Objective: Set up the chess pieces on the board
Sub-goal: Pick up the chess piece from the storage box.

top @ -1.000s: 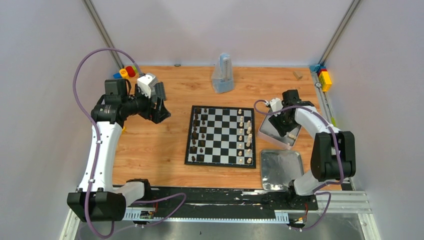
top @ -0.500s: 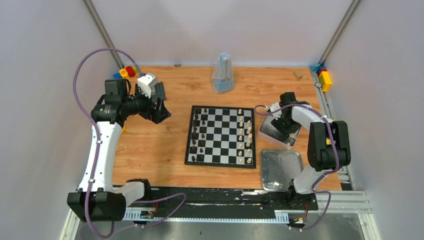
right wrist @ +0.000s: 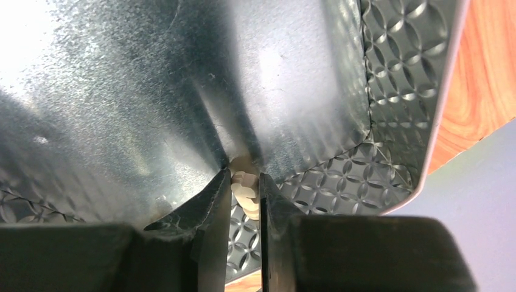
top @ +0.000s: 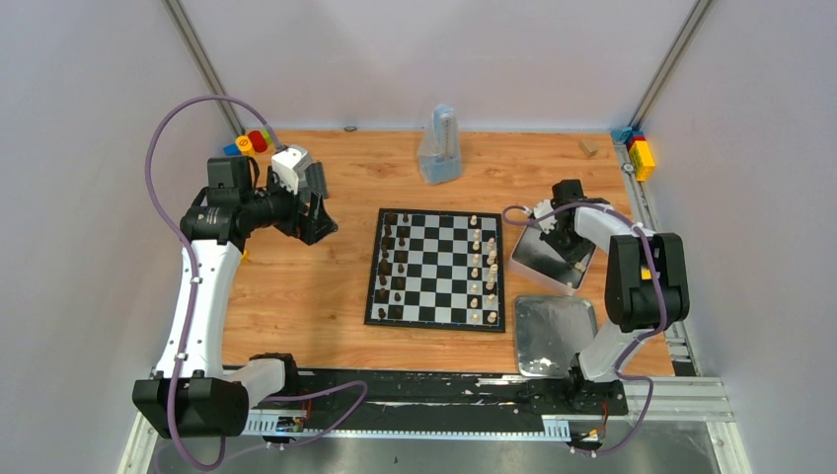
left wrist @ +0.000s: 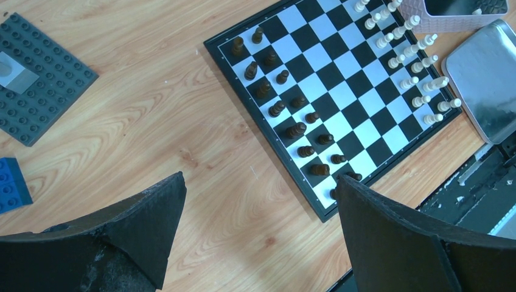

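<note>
Most done: dark pieces (left wrist: 286, 112) fill the left 2 files of the board (top: 437, 269), and cream pieces (top: 484, 267) line its right 2.
Left to do: at least 1 cream piece (right wrist: 244, 190) lies off the board, in the deep tray (right wrist: 389, 79); you can't count empty squares from here.
Right fingers (right wrist: 214, 204): nearly closed, pinching that cream piece in the tray's corner.
Left fingers (left wrist: 140, 231): spread wide, empty, above bare desk (left wrist: 182, 134) beside the board.
Room: the tray wall is close, so lift straight up before you cross to the board just beside it.
</note>
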Controlling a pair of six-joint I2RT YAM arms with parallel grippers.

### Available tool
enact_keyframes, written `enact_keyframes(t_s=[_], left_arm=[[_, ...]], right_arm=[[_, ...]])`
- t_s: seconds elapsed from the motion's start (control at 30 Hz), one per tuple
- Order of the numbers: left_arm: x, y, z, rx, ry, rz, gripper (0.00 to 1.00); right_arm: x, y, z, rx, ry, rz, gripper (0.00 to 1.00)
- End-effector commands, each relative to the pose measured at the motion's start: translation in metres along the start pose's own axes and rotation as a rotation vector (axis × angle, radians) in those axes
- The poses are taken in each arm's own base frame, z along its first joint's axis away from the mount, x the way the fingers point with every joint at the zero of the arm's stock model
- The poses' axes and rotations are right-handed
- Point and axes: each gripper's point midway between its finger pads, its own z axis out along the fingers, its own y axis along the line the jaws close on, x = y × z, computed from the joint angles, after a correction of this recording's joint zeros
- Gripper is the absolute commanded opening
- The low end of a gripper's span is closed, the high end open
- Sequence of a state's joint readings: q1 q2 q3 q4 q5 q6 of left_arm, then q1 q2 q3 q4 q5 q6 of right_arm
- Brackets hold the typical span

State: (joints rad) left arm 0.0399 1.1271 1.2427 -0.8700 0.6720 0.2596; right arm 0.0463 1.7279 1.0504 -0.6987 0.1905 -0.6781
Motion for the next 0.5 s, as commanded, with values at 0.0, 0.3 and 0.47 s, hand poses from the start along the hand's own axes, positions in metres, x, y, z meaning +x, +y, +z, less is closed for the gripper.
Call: enact_keyframes(t_s=[0.0,0.3,0.47], left_arm=[[-0.006,0.004,0.001,-0.002,-0.027,0.036,1.0],[-0.012,0.007,0.001,-0.016,-0.045,0.045,1.0],[-0.021,0.009,0.004,-0.007,-0.072,0.046,1.0]], right_arm=[[-0.019,-0.011,-0.015,0.002,-0.108,0.047,0.06],[-0.078,-0.008,-0.102,-0.176,-0.562,0.159,0.0],[-0.117,0.021,-0.154,-0.379,-0.833,0.145,0.0]])
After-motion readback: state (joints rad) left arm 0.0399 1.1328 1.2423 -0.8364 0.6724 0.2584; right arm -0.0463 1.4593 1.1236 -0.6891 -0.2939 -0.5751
